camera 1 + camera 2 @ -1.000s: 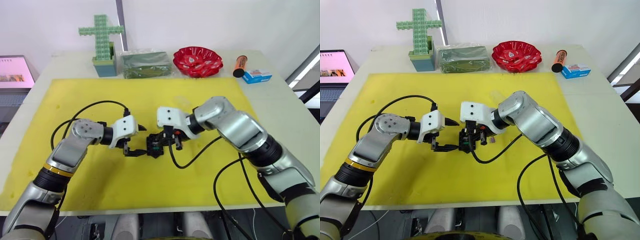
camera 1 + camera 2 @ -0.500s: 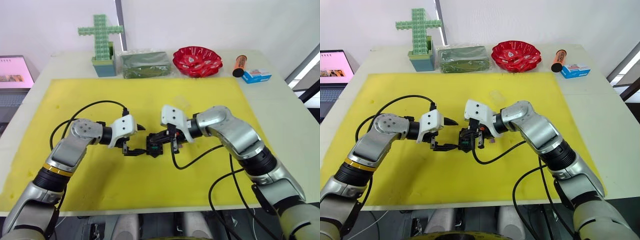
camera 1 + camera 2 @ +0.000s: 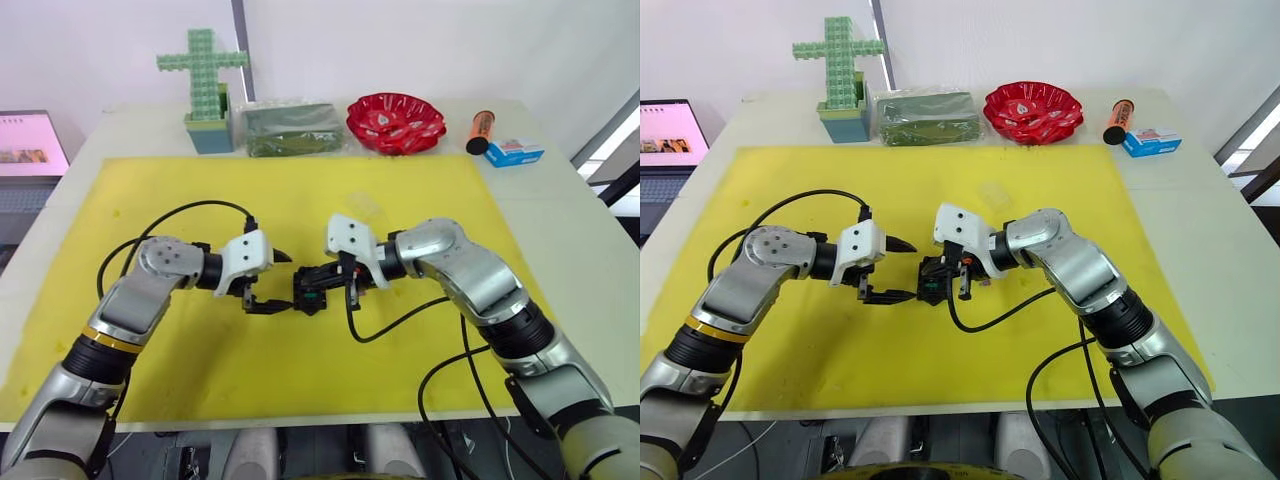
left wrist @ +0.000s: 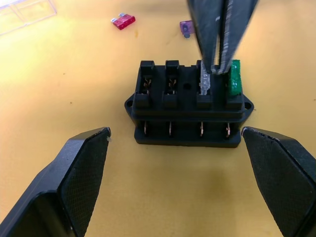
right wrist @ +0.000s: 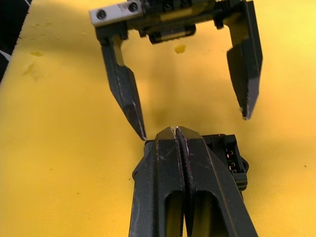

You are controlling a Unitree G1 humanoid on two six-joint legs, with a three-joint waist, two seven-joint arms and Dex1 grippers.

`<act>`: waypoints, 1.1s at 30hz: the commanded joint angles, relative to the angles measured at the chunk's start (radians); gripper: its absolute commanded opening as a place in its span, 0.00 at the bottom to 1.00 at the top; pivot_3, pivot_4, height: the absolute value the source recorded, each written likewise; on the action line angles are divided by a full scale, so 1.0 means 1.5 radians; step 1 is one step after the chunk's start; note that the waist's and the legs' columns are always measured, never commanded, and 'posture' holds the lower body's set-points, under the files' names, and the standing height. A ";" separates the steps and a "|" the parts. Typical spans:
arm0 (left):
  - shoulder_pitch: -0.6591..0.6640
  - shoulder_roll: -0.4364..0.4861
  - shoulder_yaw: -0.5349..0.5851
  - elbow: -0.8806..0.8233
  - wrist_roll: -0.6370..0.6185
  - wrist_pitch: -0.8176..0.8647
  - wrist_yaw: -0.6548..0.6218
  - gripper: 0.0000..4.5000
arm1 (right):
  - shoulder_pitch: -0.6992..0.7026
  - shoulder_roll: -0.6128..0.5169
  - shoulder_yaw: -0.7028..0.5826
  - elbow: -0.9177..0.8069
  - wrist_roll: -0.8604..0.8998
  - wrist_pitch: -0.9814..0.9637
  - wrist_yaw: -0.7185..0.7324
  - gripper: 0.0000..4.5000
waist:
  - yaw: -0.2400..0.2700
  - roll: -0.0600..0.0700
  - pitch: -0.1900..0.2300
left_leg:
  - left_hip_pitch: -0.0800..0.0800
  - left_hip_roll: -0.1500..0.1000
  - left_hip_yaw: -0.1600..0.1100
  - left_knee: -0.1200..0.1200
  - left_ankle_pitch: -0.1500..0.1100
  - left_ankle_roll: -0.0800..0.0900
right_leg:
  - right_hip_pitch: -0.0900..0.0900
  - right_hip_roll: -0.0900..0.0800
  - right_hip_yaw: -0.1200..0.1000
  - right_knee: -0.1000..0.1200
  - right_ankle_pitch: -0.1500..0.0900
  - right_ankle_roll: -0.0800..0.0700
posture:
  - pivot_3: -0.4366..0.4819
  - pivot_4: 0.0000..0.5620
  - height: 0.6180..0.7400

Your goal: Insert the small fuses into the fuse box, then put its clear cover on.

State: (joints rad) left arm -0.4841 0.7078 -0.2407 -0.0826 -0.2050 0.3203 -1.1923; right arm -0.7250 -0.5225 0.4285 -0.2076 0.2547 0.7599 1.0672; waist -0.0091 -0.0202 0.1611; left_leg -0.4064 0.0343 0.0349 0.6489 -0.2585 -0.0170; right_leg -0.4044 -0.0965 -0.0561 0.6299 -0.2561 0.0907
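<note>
The black fuse box (image 4: 187, 106) lies on the yellow mat (image 3: 200, 370) between my two grippers. A green fuse (image 4: 235, 79) stands in its end slot and a grey fuse (image 4: 205, 85) in the slot beside it. My right gripper (image 4: 217, 69) comes down from above, shut on the grey fuse. My left gripper (image 3: 272, 281) stands open just left of the box, its fingers (image 4: 84, 168) apart from it. A red fuse (image 4: 123, 21) and a purple fuse (image 4: 185, 27) lie loose on the mat beyond the box. The clear cover (image 3: 365, 207) rests farther back.
Along the table's back edge stand a green cross of blocks (image 3: 203, 80), a dark green packet (image 3: 292, 128), a red bowl (image 3: 395, 122), an orange tube (image 3: 481, 130) and a small blue box (image 3: 513, 152). A laptop (image 3: 30, 145) sits off to the left.
My right arm's elbow and forearm have moved toward the table's front edge while its gripper stays at the fuse box. The left arm and the box have not moved.
</note>
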 commanded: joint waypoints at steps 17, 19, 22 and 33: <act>-0.001 0.004 0.014 -0.018 -0.006 -0.013 -0.003 1.00 | 0.034 -0.015 0.045 0.020 -0.050 -0.044 0.003 0.01 | 0.000 0.000 0.000 | 0.000 0.000 0.000 0.000 0.000 0.000 | 0.000 0.000 0.000 0.000 0.000 0.000 | 0.48 0.27 1.00; -0.001 0.004 0.014 -0.017 -0.005 -0.015 -0.002 1.00 | 0.042 -0.020 0.062 0.029 -0.066 -0.051 0.001 0.01 | 0.000 0.000 0.000 | 0.000 0.000 0.000 0.000 0.000 0.000 | 0.000 0.000 0.000 0.000 0.000 0.000 | 0.48 0.27 1.00; -0.001 0.004 0.014 -0.016 -0.005 -0.015 -0.002 1.00 | 0.048 -0.023 0.071 0.041 -0.079 -0.058 0.001 0.01 | 0.000 0.000 0.000 | 0.001 0.000 0.000 0.000 0.000 0.000 | 0.001 0.000 0.000 0.000 0.000 0.000 | 0.48 0.27 1.00; -0.001 0.007 0.021 -0.024 -0.011 -0.007 0.001 1.00 | 0.023 -0.008 0.026 0.058 -0.047 -0.053 0.007 0.01 | 0.002 0.000 0.000 | 0.005 0.000 0.000 0.000 0.000 0.000 | 0.006 0.000 0.000 0.000 0.000 0.000 | 0.48 0.27 1.00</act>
State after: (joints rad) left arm -0.4815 0.7078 -0.2404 -0.0895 -0.2080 0.3155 -1.1934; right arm -0.6899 -0.5282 0.4825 -0.1505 0.1828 0.6417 1.0761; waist -0.0065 -0.0204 0.1607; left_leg -0.3984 0.0344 0.0347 0.6485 -0.2585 -0.0170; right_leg -0.3961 -0.0966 -0.0561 0.6294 -0.2563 0.0906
